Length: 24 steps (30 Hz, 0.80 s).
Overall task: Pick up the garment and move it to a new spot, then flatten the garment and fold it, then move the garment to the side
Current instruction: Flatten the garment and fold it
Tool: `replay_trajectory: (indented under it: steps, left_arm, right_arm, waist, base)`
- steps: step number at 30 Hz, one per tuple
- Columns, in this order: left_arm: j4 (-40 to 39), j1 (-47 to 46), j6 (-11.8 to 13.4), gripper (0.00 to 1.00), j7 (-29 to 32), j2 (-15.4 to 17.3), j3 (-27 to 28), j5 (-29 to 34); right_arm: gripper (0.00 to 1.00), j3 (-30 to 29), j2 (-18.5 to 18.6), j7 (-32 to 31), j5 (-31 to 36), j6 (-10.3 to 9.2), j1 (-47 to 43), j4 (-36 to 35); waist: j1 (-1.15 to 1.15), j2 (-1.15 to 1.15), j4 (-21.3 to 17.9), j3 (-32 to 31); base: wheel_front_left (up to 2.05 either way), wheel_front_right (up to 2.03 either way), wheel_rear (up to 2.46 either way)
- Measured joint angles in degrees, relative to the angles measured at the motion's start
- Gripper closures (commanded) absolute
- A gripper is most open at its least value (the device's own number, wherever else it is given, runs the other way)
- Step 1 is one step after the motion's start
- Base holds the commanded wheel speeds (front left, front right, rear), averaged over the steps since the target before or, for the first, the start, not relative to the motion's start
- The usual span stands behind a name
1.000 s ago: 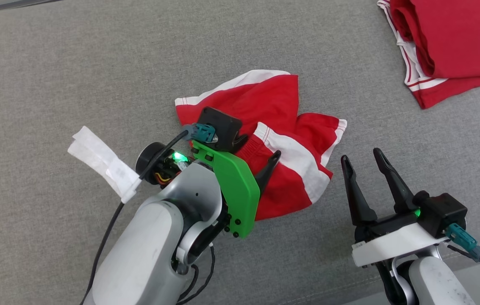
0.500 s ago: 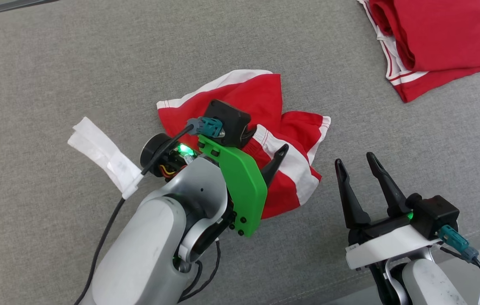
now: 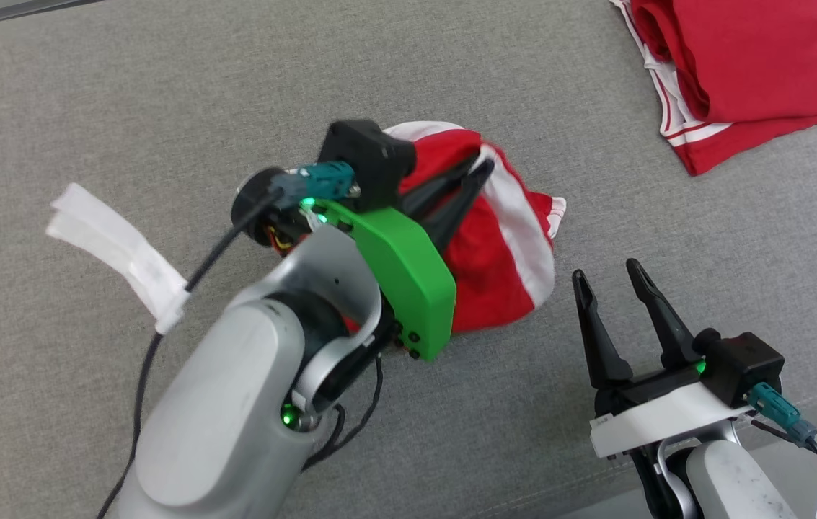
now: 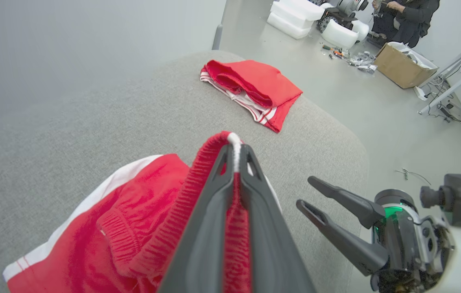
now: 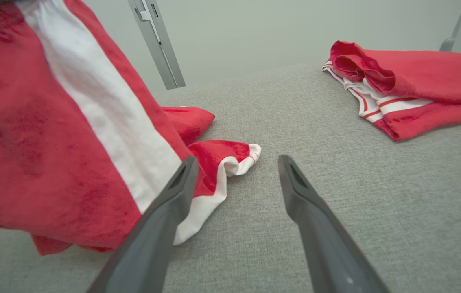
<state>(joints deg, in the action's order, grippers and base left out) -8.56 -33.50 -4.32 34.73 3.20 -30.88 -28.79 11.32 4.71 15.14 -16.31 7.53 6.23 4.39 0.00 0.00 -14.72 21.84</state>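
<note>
At frame centre, the left claw [image 3: 482, 164] is clenched on the red garment [image 3: 495, 281] by its ribbed band [image 4: 210, 167], half off the grey cushion [image 3: 163, 108]. Soft, light, floppy; that band looks the surest hold. Right claw [image 3: 603, 272], lower right, released.

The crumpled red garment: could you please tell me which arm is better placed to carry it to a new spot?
Left. The left arm has its jaws shut on the garment at its ribbed waistband; the right arm has its jaws open and empty beside it.
</note>
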Motion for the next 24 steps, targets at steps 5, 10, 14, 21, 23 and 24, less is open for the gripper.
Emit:
replay_trajectory:
  steps: [5,10,14,21,23,24]
  left_arm:
    - [-1.3,-8.4,0.4,1.0,-2.6,-0.3,2.3,-5.3]
    - [-2.9,-17.3,5.5,1.0,-4.8,-0.3,3.7,-13.4]
    - [-4.3,-17.4,10.0,1.0,-5.1,-0.4,4.4,-17.1]
    - [-7.7,4.2,13.2,1.0,-10.3,6.1,9.7,-17.9]
    - [-8.1,11.5,13.2,1.0,-13.9,7.7,12.6,-18.5]
    - [-8.0,14.7,12.9,1.0,-15.7,8.3,13.7,-18.6]
  right_arm:
    - [0.0,-0.1,0.8,0.0,0.1,0.0,0.4,-0.1]
    - [0.0,-0.2,1.2,0.0,0.3,0.0,1.1,-0.3]
    - [0.0,-0.3,1.1,0.0,0.3,0.0,0.9,-0.6]
    - [0.0,-1.2,1.3,0.0,-0.2,0.0,0.3,-1.2]
    - [0.0,-1.5,2.3,0.0,-1.0,0.0,-0.1,-1.5]
    - [0.0,-1.6,2.9,0.0,-1.5,0.0,-0.1,-1.6]
  waist:
    - [0.0,0.0,1.3,-0.6]
    - [0.0,0.0,2.4,-1.7]
    - [0.0,0.0,3.1,-2.3]
    - [0.0,0.0,4.7,-2.0]
    - [0.0,0.0,5.6,-1.9]
    - [0.0,0.0,6.1,-1.9]
  base:
    - [0.0,0.0,0.0]
    - [0.0,0.0,0.0]
    - [0.0,0.0,0.0]
    - [0.0,0.0,0.0]
    - [0.0,0.0,0.0]
    - [0.0,0.0,0.0]
